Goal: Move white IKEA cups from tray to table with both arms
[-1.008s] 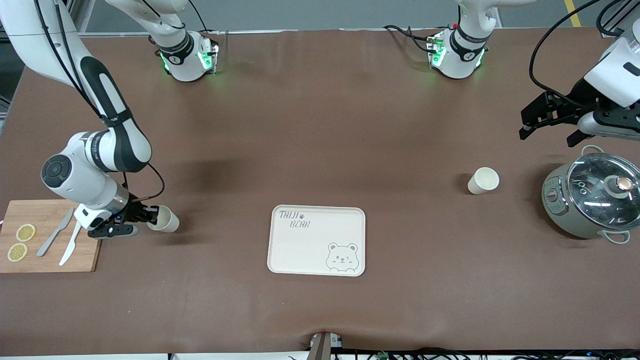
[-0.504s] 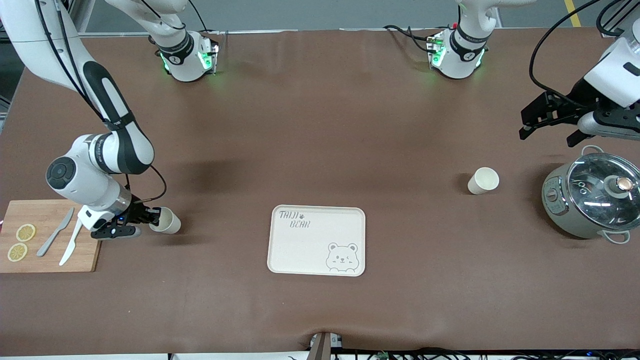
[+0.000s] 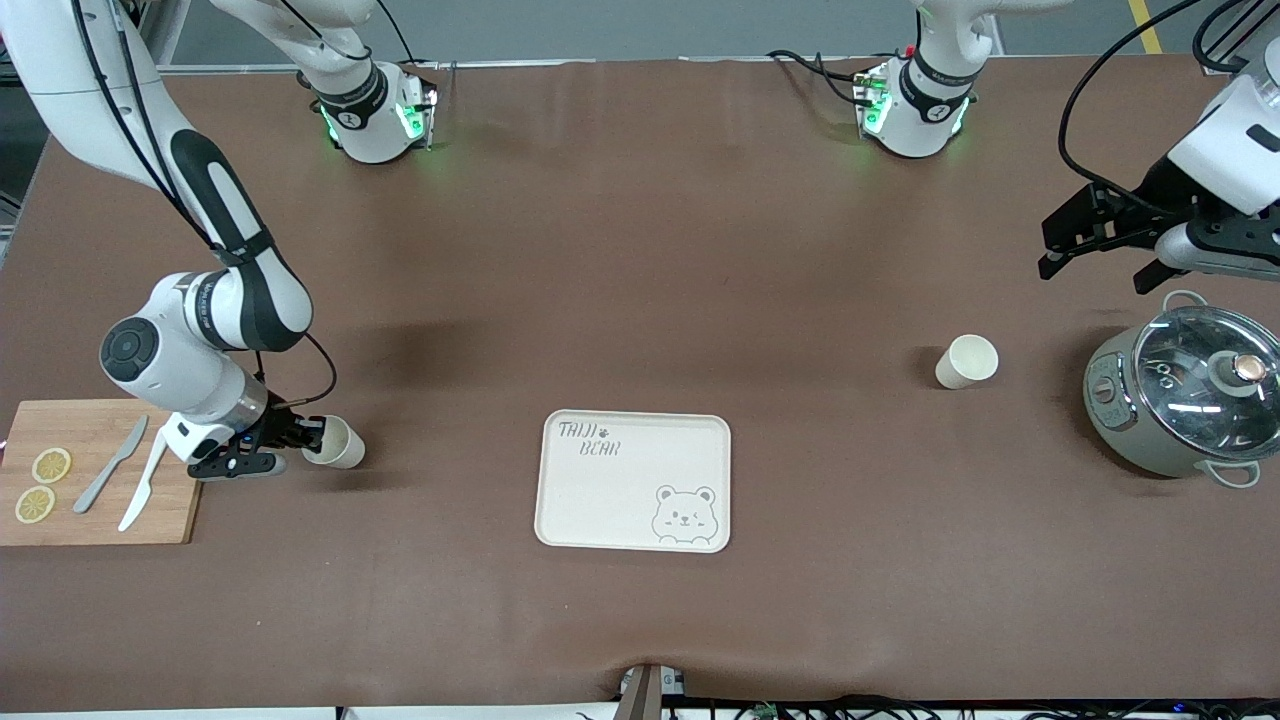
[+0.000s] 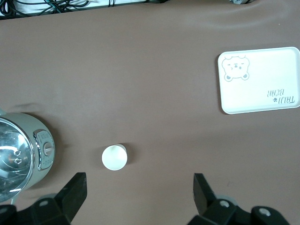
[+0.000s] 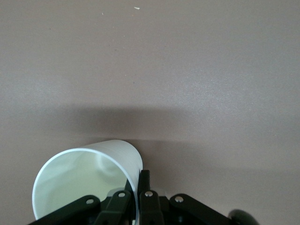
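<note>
Right gripper (image 3: 300, 437) pinches one cup's (image 3: 335, 442) rim near the right-arm table edge. Left gripper (image 3: 1095, 245), fingers spread, waits above the second cup (image 3: 966, 361).

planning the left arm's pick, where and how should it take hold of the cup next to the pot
Grip the cup at its rim, coming from above: it stands upright, mouth open, clear of the pot. One finger inside, one outside suits its tapered wall. The left tool is open.
</note>
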`<state>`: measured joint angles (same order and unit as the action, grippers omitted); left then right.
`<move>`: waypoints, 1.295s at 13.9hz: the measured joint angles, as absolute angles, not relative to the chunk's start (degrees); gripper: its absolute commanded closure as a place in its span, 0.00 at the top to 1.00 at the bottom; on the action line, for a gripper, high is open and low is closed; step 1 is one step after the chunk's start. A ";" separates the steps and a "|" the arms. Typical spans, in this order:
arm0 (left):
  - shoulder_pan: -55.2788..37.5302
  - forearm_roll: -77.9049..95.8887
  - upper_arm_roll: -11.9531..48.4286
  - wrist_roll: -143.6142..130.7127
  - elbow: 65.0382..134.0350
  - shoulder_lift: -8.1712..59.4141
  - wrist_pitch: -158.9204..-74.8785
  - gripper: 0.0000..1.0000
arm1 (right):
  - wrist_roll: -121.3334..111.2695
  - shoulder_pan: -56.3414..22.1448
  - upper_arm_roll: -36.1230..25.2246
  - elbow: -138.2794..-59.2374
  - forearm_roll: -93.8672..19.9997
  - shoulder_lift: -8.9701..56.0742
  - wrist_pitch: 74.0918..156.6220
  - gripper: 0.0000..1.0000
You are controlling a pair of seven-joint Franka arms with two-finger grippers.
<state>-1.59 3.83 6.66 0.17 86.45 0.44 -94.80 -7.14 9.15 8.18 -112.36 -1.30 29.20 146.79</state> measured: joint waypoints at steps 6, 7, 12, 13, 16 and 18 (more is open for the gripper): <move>-1.59 3.83 6.66 0.17 86.45 0.44 -94.80 1.00 | -7.14 9.19 8.09 -112.36 -1.30 29.21 147.27 1.00; -1.59 3.83 6.66 0.17 86.45 0.44 -94.80 1.00 | -7.14 9.19 8.09 -112.36 -1.30 29.21 147.36 1.00; -1.57 3.83 6.66 0.17 86.45 0.44 -94.80 1.00 | -7.15 9.27 8.03 -112.36 -1.30 29.21 147.54 1.00; -1.56 3.83 6.66 0.17 86.45 0.44 -94.80 1.00 | -7.16 9.28 8.02 -112.33 -1.30 29.21 147.54 1.00; -1.47 3.83 6.66 0.27 86.45 0.44 -95.04 1.00 | -7.16 9.28 8.02 -110.32 -1.28 28.61 143.84 1.00; -1.29 3.83 6.48 1.43 86.44 0.44 -95.06 1.00 | -7.16 9.28 8.01 -105.99 -1.28 26.85 134.98 1.00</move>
